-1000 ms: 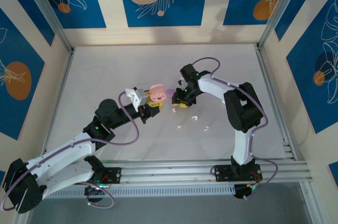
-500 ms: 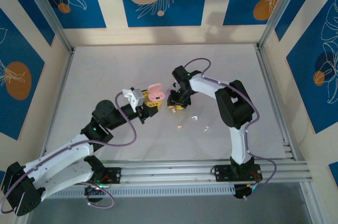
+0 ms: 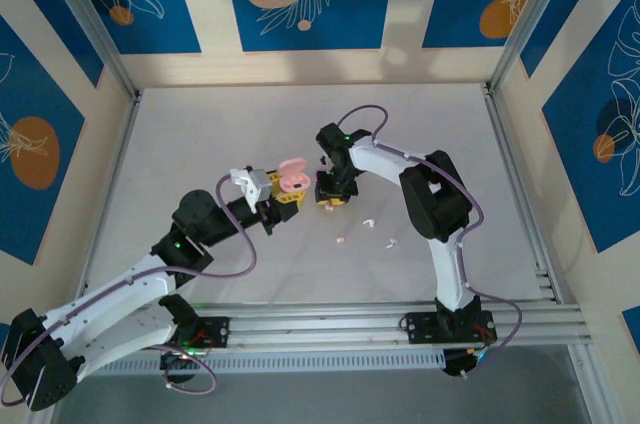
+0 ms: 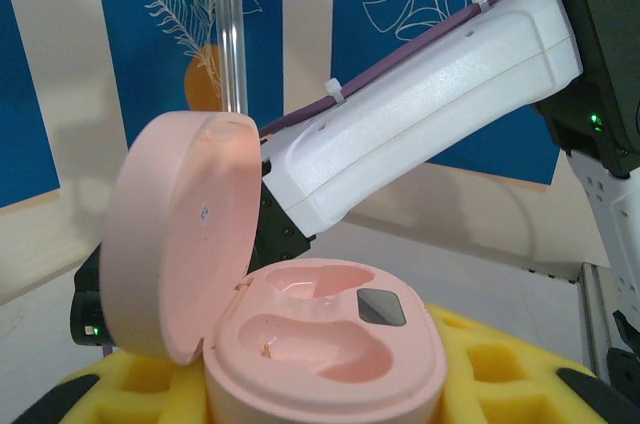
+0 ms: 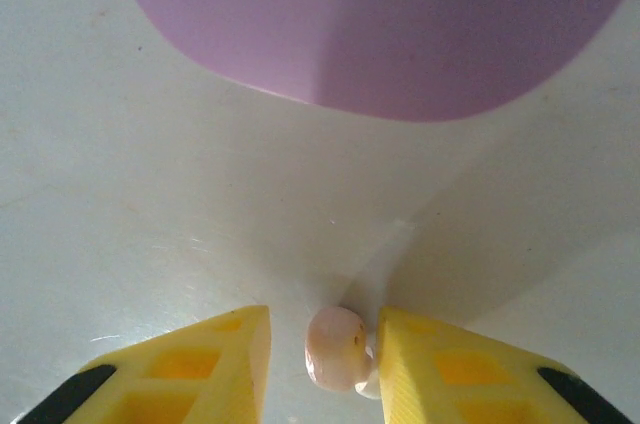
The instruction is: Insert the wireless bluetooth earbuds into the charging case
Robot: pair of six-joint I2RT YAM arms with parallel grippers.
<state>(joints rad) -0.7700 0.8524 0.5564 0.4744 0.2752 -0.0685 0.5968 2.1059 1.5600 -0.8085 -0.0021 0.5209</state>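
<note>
Ref = pink charging case (image 3: pixel 292 176); all places are given from it.

L side: left gripper (image 3: pixel 286 192) clamped on the case. Yellow foam pads (image 4: pixel 480 364) sit tight on either side of the base, opening facing up. Lid (image 4: pixel 180 234) is hinged open and stands at picture-left of the base in the wrist view. Both wells (image 4: pixel 300 329) in the base are empty. Small dark window (image 4: pixel 380 306) at the edge away from the hinge. White link of the right arm (image 4: pixel 420 104) crosses behind the open lid.

R side: right gripper (image 5: pixel 325 322) is just beside the case on its right in the top view, pointing down at the table (image 3: pixel 200 134). Jaws apart, not clamped on anything. Pale pink earbud (image 5: pixel 336 346) lies on the table betw. the yellow fingers (image 5: pixel 200 364). It touches or nearly touches the finger at picture-right, w/ a clear gap to the other; can't tell if there is contact. Purple case (image 5: pixel 370 24) is on the table just past the fingertips, rounded edge toward the bud, apart from it.

Other buds, top view: all on the table to the near-right of the pink case, toward the arm bases.
- pink bud (image 3: pixel 342 240), closest to the case
- white bud (image 3: pixel 368 223), further right
- second white bud (image 3: pixel 391 241), furthest from the case

The three are apart from each other and from both grippers. No bud in the case.
</note>
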